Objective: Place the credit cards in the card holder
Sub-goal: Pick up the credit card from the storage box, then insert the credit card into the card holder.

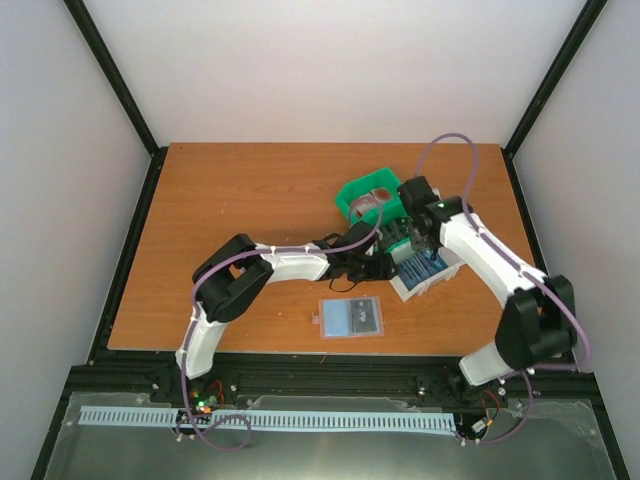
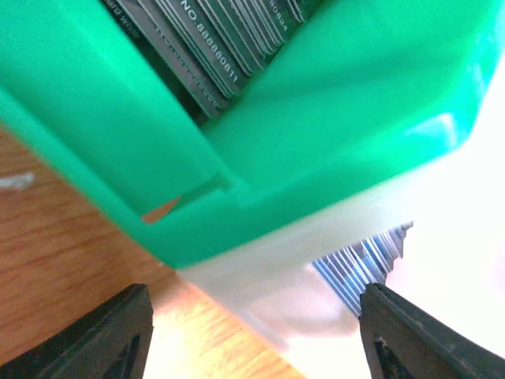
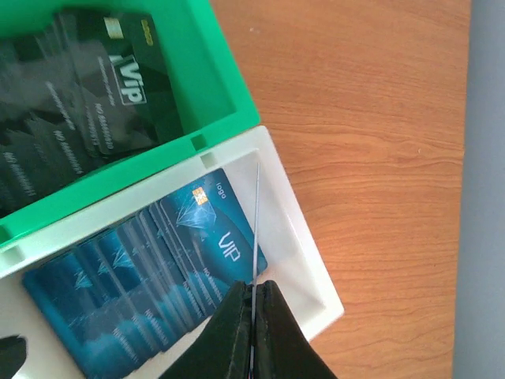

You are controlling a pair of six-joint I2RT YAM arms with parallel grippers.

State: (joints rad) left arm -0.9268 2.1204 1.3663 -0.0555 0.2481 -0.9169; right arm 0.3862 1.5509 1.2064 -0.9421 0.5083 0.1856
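Over the tray's (image 3: 306, 257) white compartment, the right gripper (image 3: 252, 316) is pinched tight on one card (image 3: 256, 221), held edge-on. The left gripper (image 2: 252, 316) stands wide open astride the tray wall, gripping nothing. The card holder (image 1: 350, 318) lies open, well apart. One card already in the holder suggests about half the work is left.

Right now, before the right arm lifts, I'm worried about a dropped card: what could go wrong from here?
1. The right gripper pinches one card by its end only, edge-on, so it may swivel or slip.
2. The open left gripper straddles a corner of the tray; a nudge could shift it.
3. The holder lies open and unheld, apart from the tray; pushing a card in may slide it.
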